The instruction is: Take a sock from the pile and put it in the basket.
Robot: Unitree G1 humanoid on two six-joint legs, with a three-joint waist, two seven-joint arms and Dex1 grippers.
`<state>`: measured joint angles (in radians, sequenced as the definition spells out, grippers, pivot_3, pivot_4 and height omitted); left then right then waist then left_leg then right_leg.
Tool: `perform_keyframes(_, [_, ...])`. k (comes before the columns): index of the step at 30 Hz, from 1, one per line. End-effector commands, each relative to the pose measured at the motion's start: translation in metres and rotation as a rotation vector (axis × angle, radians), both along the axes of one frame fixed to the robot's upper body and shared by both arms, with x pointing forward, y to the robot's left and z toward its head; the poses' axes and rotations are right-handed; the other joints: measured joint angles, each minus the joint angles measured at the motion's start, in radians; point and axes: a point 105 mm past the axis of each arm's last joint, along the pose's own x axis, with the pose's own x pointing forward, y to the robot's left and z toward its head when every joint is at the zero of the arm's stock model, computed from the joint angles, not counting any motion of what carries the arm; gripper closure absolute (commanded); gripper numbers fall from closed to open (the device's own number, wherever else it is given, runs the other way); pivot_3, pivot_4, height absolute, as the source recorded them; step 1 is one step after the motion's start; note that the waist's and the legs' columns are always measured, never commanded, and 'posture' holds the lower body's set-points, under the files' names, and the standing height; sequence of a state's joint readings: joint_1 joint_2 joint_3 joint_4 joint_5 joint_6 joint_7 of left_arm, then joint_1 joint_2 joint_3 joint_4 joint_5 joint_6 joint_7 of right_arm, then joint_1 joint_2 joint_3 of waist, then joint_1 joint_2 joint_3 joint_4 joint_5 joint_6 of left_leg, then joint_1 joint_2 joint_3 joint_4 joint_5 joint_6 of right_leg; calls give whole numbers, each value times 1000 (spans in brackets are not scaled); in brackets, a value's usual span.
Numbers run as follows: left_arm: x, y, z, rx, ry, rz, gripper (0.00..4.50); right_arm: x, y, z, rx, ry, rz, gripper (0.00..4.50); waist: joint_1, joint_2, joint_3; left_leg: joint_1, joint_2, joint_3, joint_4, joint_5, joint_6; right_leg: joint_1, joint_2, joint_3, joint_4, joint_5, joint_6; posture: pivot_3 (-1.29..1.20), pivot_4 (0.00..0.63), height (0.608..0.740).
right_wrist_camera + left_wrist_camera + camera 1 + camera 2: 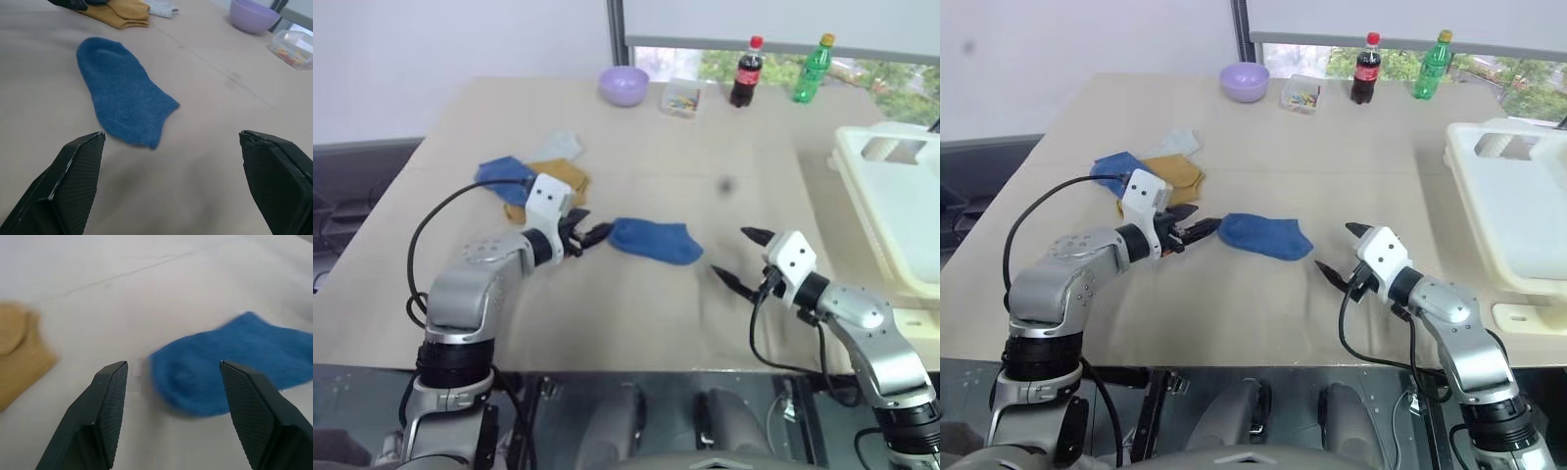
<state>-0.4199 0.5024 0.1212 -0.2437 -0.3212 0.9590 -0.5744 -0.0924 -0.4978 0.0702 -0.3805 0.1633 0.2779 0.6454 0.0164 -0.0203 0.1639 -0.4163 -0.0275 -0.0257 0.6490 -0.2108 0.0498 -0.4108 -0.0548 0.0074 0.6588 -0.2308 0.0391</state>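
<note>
One royal blue sock point(656, 241) lies flat on the table, apart from the pile point(543, 176) of blue, mustard-yellow and pale socks behind it. My left gripper point(592, 231) is open just left of that sock's near end, and in the left wrist view the sock point(234, 367) lies just past its fingertips point(115, 382). To the sock's right, my right gripper point(729, 251) stands wide open over bare table. From the right wrist the sock point(122, 93) shows ahead. The cream-white basket point(871, 206) stands at the table's right edge.
A purple bowl point(625, 85), a small clear box point(682, 98), a cola bottle point(746, 72) and a green bottle point(812, 69) line the far edge. A black cable point(431, 225) loops off my left arm.
</note>
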Motion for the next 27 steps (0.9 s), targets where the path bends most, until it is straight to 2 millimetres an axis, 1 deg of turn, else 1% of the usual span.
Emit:
perform_keyframes(1, [2, -12, -3, -79, 38, -29, 1307, 1, 2, 10, 10, -51, 2, 0, 0, 0, 0, 0, 0, 0, 0, 0, 0, 0, 0, 0, 0, 0, 0, 0, 150, 740])
perform_keyframes(5, [14, -25, -12, -163, 80, -12, 1307, 3, 3, 11, 9, -58, 3, 0, -2, 0, 0, 0, 0, 0, 0, 0, 0, 0, 0, 0, 0, 0, 0, 0, 150, 740])
perform_keyframes(7, [18, -25, -17, -149, 95, 5, 1307, 2, 3, 11, 8, -60, 5, 0, -3, 0, 0, 0, 1, 0, 0, 0, 0, 0, 0, 0, 0, 0, 0, 0, 150, 740])
perform_keyframes(8, [19, -24, -17, -145, 96, 7, 1813, 1, 2, 11, 6, -61, 9, 0, -5, 0, 0, 0, 1, 0, 0, 0, 0, 0, 0, 0, 1, 0, 0, 0, 150, 740])
perform_keyframes(9, [20, -22, -17, -155, 98, 18, 2089, -1, 2, 11, 10, -60, 13, 0, -7, 0, 0, 0, 1, 0, 0, 0, 0, -1, 1, 1, 1, 0, 0, 0, 150, 740])
perform_keyframes(10, [20, -19, -16, -165, 100, 26, 2490, -2, 2, 11, 14, -60, 16, 0, -7, 0, 0, 0, 1, 1, -1, 0, 0, -1, 1, 1, 0, 0, 0, 0, 150, 740])
perform_keyframes(12, [18, -14, -16, -167, 104, 33, 3598, -4, 1, 11, 18, -61, 16, 0, -5, 0, 0, 0, 1, 0, -1, 0, 0, -1, 1, 1, 0, 0, 0, 0, 150, 740])
perform_keyframes(13, [18, -11, -17, -165, 106, 38, 3909, -4, 1, 11, 18, -62, 14, 0, -5, 0, 0, 0, 1, 0, -1, 0, 0, -1, 1, 1, 0, 0, 0, 0, 150, 740])
perform_keyframes(14, [17, -9, -18, -168, 107, 42, 4446, -3, 0, 11, 19, -63, 12, 0, -5, 0, 0, 0, 1, 0, -1, 0, 0, -1, 0, 1, 0, 0, 0, 0, 150, 740])
perform_keyframes(16, [15, -9, -10, -234, 90, 32, 4490, -2, 1, 10, 23, -64, 5, 0, -5, 0, 0, 0, 1, 0, -1, 0, 0, -1, 0, 1, 0, 0, 0, 0, 150, 740])
perform_keyframes(18, [8, -1, 11, -331, 46, 9, 4490, -2, 1, 9, 24, -66, 0, 0, -5, -1, 0, 0, 1, 0, -1, 0, 0, -1, 0, 1, 0, 0, 0, 0, 150, 740])
perform_keyframes(20, [-3, 18, 33, -384, 14, 0, 4490, -2, 0, 9, 21, -68, -3, 0, -6, -2, 2, 0, 2, 0, -1, 0, 0, -1, 0, 1, 0, 0, -1, 0, 150, 740])
perform_keyframes(22, [-14, 35, 53, -388, -1, -16, 4490, -3, -2, 9, 22, -69, -12, 0, -10, -2, 2, 0, 3, 0, -1, 0, -1, -2, 1, 0, 0, 0, -1, 0, 150, 740])
perform_keyframes(24, [-23, 48, 88, -390, -18, -61, 4490, -4, -5, 9, 23, -69, -24, 0, -9, -3, 4, 0, 3, 0, -1, -1, -1, -2, 1, 0, 0, 0, -1, 0, 150, 740])
perform_keyframes(25, [-27, 50, 103, -378, -18, -90, 4490, -4, -7, 8, 23, -68, -28, 0, -4, -6, 6, 0, 2, 0, -1, -1, -1, -2, 1, 0, 1, 0, -1, 0, 150, 740])
perform_keyframes(26, [-33, 41, 120, -376, -2, -165, 4490, -5, -8, 8, 25, -66, -36, 0, -1, -6, 6, -1, 2, -2, -1, -1, -2, -1, 1, -2, 0, 0, -1, 0, 150, 740])
perform_keyframes(27, [-38, 34, 129, -371, 13, -216, 4490, -5, -9, 8, 28, -64, -41, 0, 2, -8, 7, 0, 2, -2, 0, -1, -2, -1, 1, -2, 0, 0, -1, 0, 150, 740])
